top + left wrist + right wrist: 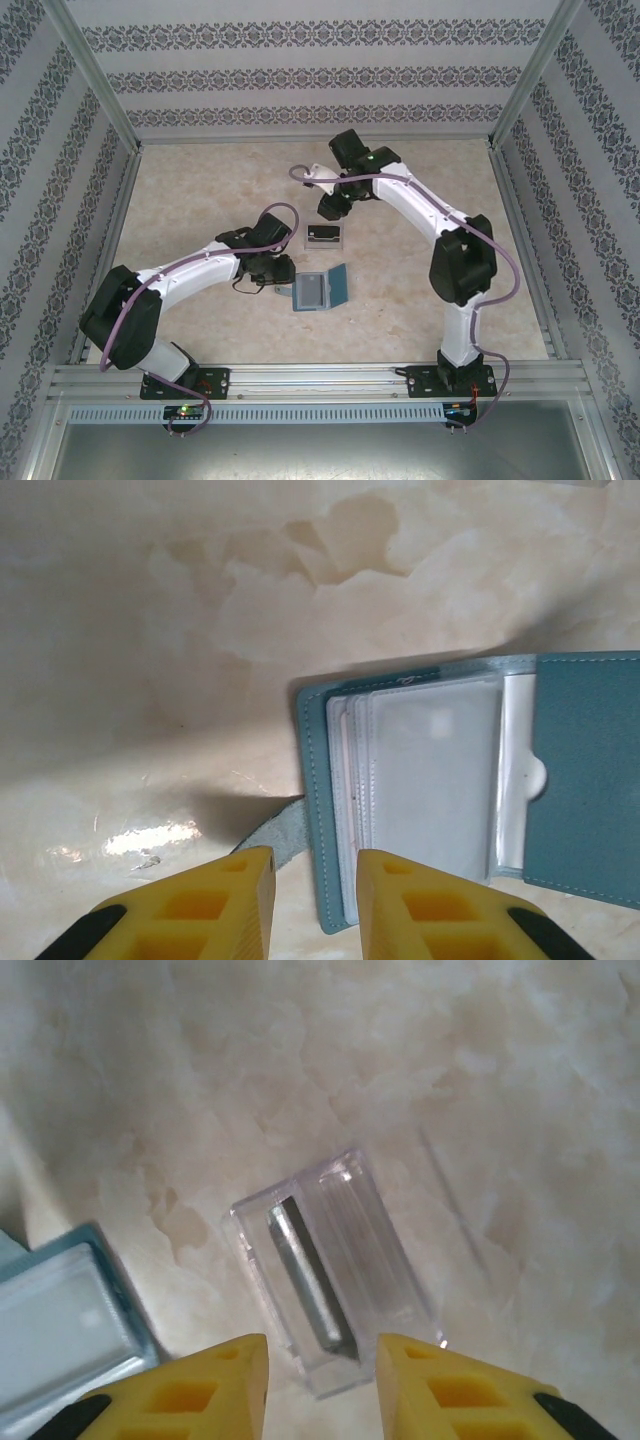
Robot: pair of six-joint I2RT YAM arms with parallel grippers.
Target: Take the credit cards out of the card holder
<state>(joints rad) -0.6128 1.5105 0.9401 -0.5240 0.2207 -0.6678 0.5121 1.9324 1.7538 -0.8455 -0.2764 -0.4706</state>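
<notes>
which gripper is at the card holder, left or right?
The left gripper: its fingers straddle an edge of the open teal card holder. The right gripper instead hangs over the clear tray with one dark card standing in it.

The left claw (315, 860) and right claw (322, 1345) are fitted with yellow fingers (205, 905); behind them, white links (400, 195), black joints (462, 265) and purple cables (503, 270) are seen.

- The table (400, 295) right of the card holder (322, 290) is free, up to the right arm (462, 262).
- The clear tray (324, 238) stands just beyond its far edge.
- The left gripper (274, 269) blocks its left side.
</notes>
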